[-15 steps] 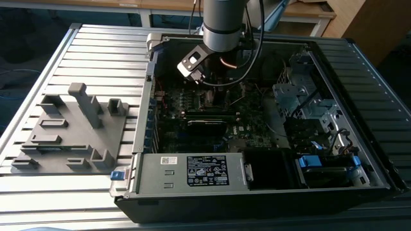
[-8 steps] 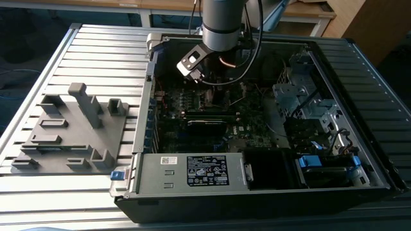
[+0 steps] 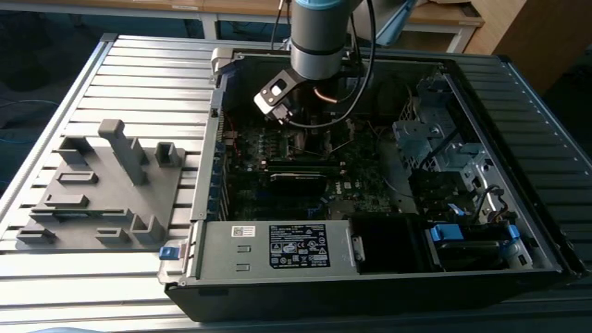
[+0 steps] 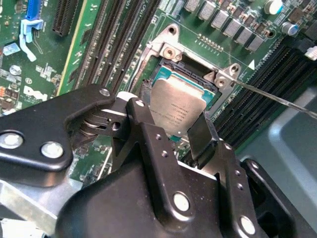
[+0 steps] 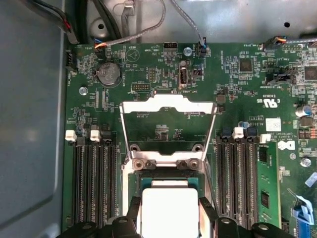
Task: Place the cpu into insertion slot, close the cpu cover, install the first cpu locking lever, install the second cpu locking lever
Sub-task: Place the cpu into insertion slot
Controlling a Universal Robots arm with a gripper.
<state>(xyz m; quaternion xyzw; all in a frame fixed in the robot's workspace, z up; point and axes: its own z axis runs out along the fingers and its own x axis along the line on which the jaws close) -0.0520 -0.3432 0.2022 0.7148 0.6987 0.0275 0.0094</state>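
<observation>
The arm reaches down into the open computer case, over the far part of the motherboard. The case lies on a slatted table, and a grey fixture sits well apart at the exterior view's left.

In the second wrist view the gripper has its black fingers drawn in narrowly, one on each of two opposite edges of the cpu, so it holds the chip. The cpu sits right over the insertion slot, inside its metal rim. I cannot tell whether it is fully seated or rests just above the contacts.

The cpu cover is swung open and lies back on the far side of the socket, so its square opening frames bare board. A thin locking lever stands free beside the socket. Long black memory slots flank it on both sides.

The main risk, as I judge it, is a skewed seat. If the chip is slightly rotated or tilted in the grip, one corner could ride up on the socket wall and load the contacts unevenly. The fingertips are also very near the rim, so they could catch on it and drag the chip. The cover cannot go down while the fingers stand in its swing.
</observation>
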